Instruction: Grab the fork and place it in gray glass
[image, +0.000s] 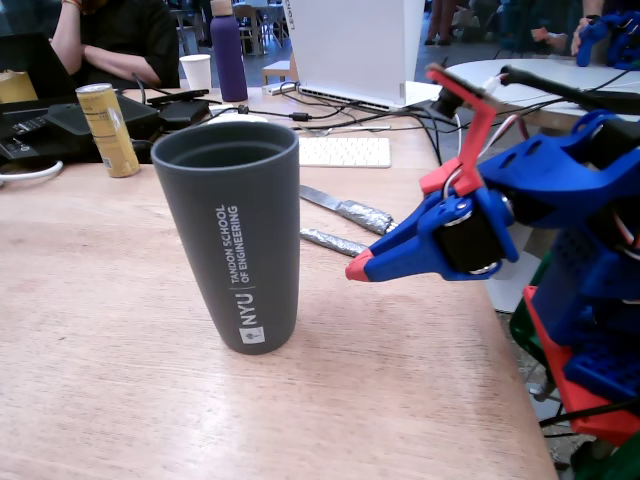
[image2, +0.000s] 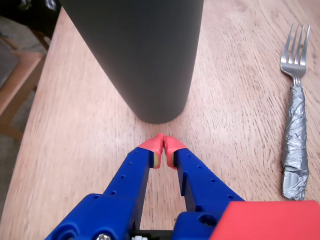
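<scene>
The gray glass stands upright in the middle of the wooden table; in the wrist view its dark wall fills the top. The fork lies flat to the right of the glass in the wrist view, tines pointing away and handle wrapped in foil. In the fixed view only its foil handle shows, and the glass hides its tines. My blue gripper with red tips hovers just right of the glass, low over the table. In the wrist view the gripper is shut, tips touching, with nothing between them.
A foil-handled knife lies just behind the fork. At the back stand a yellow can, a white paper cup, a purple bottle and a white keyboard. The table edge runs close on the right.
</scene>
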